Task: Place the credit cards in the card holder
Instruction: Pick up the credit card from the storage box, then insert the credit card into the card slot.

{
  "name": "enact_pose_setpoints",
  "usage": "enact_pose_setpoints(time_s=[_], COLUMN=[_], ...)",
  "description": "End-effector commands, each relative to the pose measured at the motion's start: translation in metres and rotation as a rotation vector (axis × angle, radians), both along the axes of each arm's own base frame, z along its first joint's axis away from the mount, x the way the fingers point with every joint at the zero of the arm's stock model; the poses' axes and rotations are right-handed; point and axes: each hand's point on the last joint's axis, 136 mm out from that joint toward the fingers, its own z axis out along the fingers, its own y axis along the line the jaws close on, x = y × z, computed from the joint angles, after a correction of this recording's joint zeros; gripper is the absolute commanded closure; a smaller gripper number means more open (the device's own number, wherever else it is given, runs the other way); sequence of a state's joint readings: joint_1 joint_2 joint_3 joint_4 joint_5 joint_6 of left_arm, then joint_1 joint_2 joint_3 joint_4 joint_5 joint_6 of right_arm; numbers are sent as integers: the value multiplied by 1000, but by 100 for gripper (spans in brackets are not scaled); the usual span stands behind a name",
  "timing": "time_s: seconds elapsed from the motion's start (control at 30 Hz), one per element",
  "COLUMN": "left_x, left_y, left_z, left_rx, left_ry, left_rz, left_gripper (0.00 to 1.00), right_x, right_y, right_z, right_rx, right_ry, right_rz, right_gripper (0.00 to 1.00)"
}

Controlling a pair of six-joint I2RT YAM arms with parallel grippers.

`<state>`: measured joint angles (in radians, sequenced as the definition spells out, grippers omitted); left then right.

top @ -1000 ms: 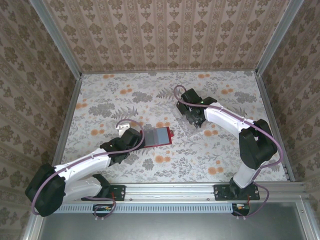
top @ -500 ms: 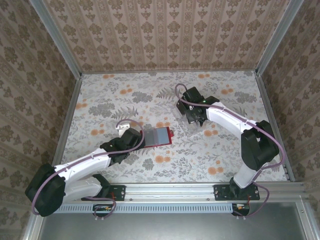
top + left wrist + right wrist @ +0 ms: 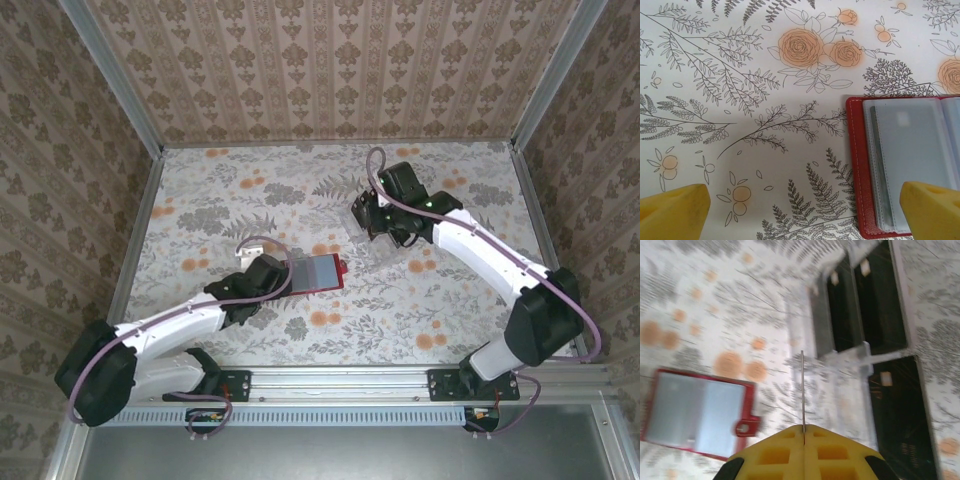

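Left claw [image 3: 802, 210], near left: released, at the left end of the card holder [image 3: 318, 272], which lies open on the tabletop [image 3: 220, 200]. Right claw [image 3: 803, 432], farther right: clenched on one credit card [image 3: 802, 390], edge-on, by clear rack [image 3: 850, 365] holding dark credit cards [image 3: 880, 305].

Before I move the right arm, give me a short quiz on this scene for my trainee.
1. True or false: the card holder lies folded shut on the table.
2. Which claw grips a credit card seen edge-on? A: left claw. B: right claw.
3. Fill in: the left claw's jaws stand ____.
Key: 1 false, it lies open; 2 B; 3 open.
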<state>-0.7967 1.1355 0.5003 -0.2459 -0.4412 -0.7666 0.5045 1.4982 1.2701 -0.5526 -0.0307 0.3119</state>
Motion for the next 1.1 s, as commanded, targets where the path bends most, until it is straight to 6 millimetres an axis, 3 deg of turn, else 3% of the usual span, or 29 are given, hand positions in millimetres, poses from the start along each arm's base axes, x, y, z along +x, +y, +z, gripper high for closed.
enact_pose_setpoints(time_s=[0.0, 0.17, 0.4, 0.8, 1.07], left_x=[8, 11, 11, 16, 26], left_y=[-6, -9, -9, -26, -34], left_z=[7, 3, -2, -7, -10], left_rx=[4, 18, 47, 48, 74], left_ry=[-8, 2, 17, 32, 37], left_rz=[-16, -23, -35, -111, -121], left_gripper=[0, 0, 0, 0, 0], right_x=[-19, -36, -40, -40, -45], right_y=[41, 92, 131, 108, 105], right_z=[-1, -23, -74, -129, -142], right_rx=[184, 256, 292, 210, 216], right_ry=[44, 67, 145, 189, 212], right_rz=[36, 86, 99, 25, 12], right_gripper=[100, 100, 100, 100, 100])
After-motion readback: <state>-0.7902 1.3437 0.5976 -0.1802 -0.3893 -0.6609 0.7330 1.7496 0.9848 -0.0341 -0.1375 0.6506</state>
